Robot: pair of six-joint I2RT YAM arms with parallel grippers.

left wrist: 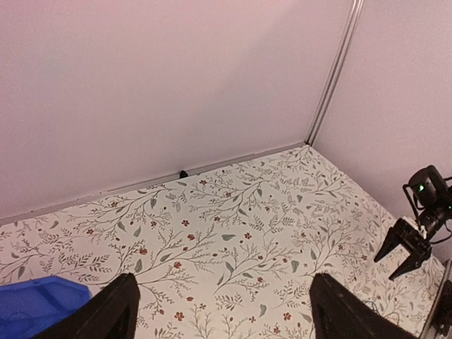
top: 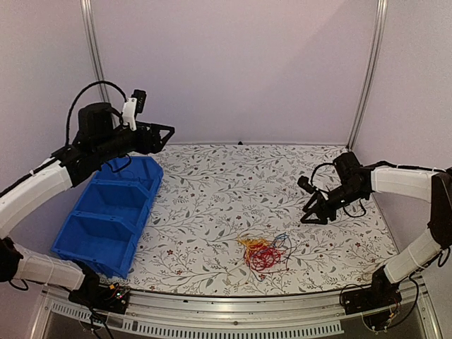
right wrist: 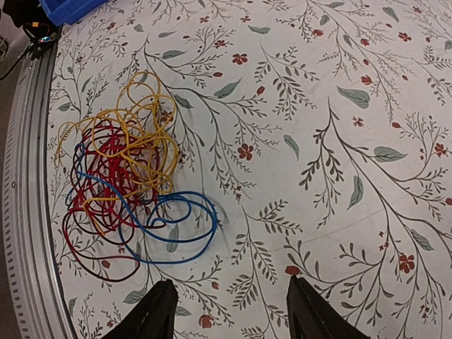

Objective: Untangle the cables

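Observation:
The cables [top: 264, 253] lie as a small tangled clump of red, yellow and blue wires on the floral table, near the front middle. In the right wrist view the clump [right wrist: 127, 183] is at the left, with blue loops [right wrist: 176, 222] spreading out toward the gripper. My right gripper [top: 313, 209] is open and empty, raised above the table to the right of and behind the clump; its fingers [right wrist: 159, 314] frame bare table. My left gripper [top: 166, 136] is open and empty, held high at the far left above the blue bin, far from the cables.
A blue three-compartment bin [top: 113, 212] stands at the left. The table's metal front rail [top: 233, 311] runs close to the cables. White walls enclose the back and sides. The right gripper also shows in the left wrist view [left wrist: 406, 248].

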